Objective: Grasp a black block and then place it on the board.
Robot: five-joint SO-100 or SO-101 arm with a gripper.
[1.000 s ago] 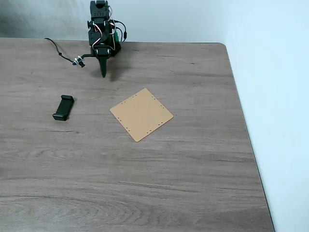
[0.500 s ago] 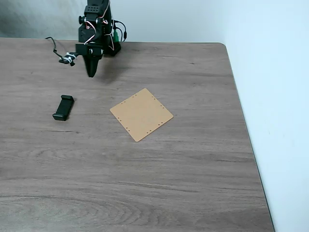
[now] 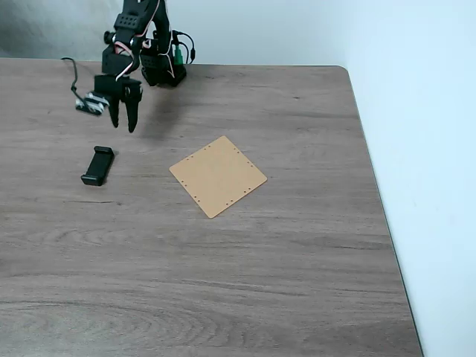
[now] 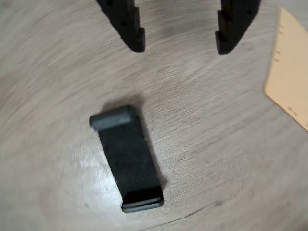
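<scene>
Gripper (image 3: 125,125) spread open above the black block (image 3: 97,165).
Block lies flat on the table (image 3: 297,260), well left of the board (image 3: 218,176) in the fixed view.

High fixed view; close downward wrist view

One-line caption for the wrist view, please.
Open gripper above the table, black block lying flat below it, board corner at right.

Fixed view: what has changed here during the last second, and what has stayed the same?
The gripper swung from near the arm's base toward the left and nearer the block, and its jaws opened. It holds nothing. The block and the board lie where they were, apart from each other.
</scene>
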